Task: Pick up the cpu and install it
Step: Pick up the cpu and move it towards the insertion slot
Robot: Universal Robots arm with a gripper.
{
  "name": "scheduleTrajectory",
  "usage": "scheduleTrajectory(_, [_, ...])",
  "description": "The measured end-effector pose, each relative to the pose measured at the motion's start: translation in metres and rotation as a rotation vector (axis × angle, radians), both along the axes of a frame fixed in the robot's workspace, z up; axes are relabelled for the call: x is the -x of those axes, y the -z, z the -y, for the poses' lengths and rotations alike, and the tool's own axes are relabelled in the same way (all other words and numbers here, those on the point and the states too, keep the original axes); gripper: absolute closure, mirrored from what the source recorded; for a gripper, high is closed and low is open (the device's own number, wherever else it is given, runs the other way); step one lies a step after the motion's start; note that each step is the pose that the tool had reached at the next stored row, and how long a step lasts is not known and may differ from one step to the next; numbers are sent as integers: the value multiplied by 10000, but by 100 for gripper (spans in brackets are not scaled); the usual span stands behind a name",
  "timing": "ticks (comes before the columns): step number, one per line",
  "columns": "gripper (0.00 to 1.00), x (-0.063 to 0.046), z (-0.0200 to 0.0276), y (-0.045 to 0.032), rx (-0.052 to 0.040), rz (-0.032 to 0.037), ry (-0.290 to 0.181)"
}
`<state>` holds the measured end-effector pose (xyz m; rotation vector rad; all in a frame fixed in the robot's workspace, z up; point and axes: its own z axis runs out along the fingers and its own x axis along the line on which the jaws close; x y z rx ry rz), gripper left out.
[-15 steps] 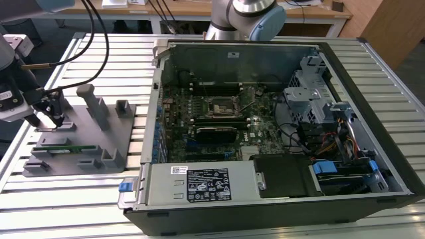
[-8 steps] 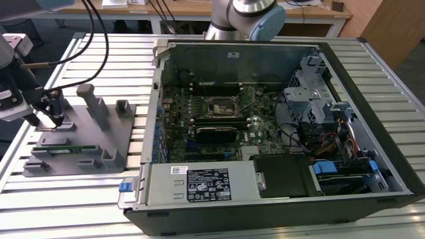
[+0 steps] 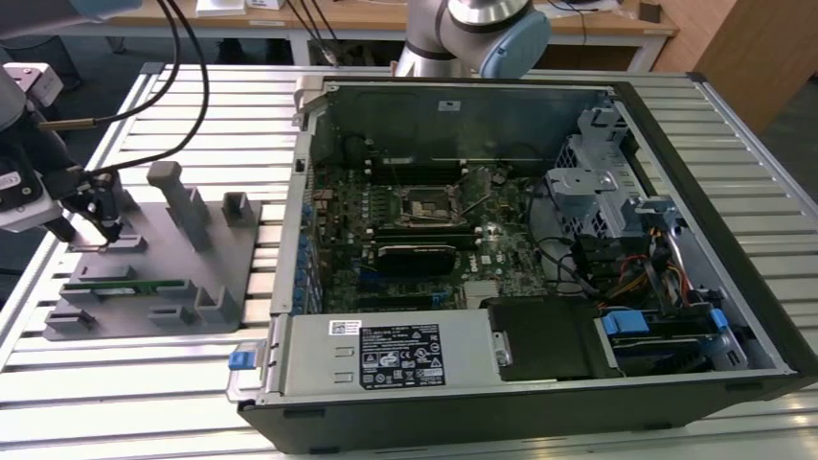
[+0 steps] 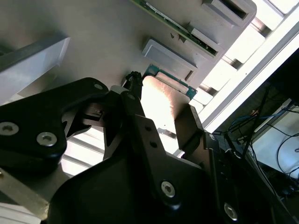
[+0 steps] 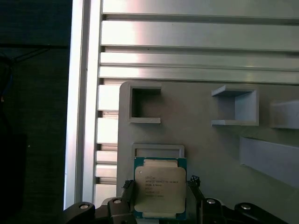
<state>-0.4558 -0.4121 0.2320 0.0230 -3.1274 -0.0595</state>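
The cpu (image 5: 159, 187) is a flat square chip with a silver top and a green rim. It is held over the grey tray (image 5: 210, 154) just beside a shallow raised frame. My gripper (image 5: 160, 184) straddles it, one black finger against each of two opposite edges, shut on it. The second wrist view shows the cpu (image 4: 163, 102) bright between the two fingers (image 4: 188, 125). In the exterior view my gripper (image 3: 107, 230) hangs low over the tray (image 3: 153, 316) at that view's left. The motherboard's socket (image 3: 424, 203) sits inside the open computer case (image 3: 511, 230).
Upright grey blocks (image 3: 179, 201) rise from the tray close to my gripper. A green memory stick (image 3: 122, 285) lies in a slot on the tray. The slatted metal table (image 3: 128, 383) carries tray and case. The case's walls and drive cage (image 3: 601, 182) surround the board.
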Motion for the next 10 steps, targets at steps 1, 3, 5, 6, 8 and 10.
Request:
scheduleTrajectory(1, [47, 0, 0, -3, 0, 0, 0])
scheduleTrajectory(3, [47, 0, 0, -9, 1, -2, 0])
scheduleTrajectory(5, [47, 0, 0, -14, 0, 0, 0])
scheduleTrajectory(6, [47, 0, 0, -16, -1, 0, 0])
scheduleTrajectory(8, [47, 0, 0, -19, 0, 0, 0])
scheduleTrajectory(10, [47, 0, 0, -23, 0, 0, 0])
